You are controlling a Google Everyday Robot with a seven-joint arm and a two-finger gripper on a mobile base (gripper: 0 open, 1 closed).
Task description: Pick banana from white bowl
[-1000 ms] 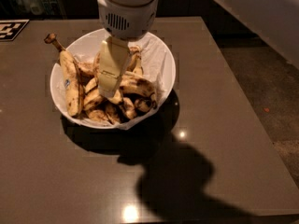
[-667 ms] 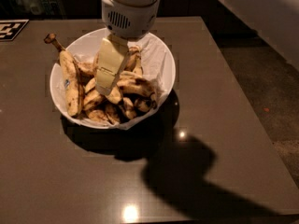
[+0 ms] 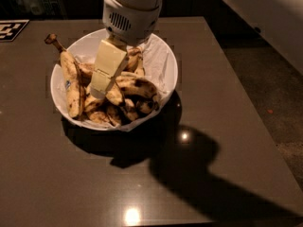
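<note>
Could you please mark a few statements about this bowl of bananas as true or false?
1. The gripper reaches into the white bowl, over the bananas. True.
2. The bowl holds a single banana. False: it holds several, among them a long blotchy banana just right of the gripper in the picture.
3. A banana with a blue sticker lies along the bowl's left side in the picture. True.
4. The bowl stands on a white cloth. False: it stands on a dark table.

Dark glossy table [image 3: 227, 79] under glare, grey floor [image 3: 279, 103] right.
</note>
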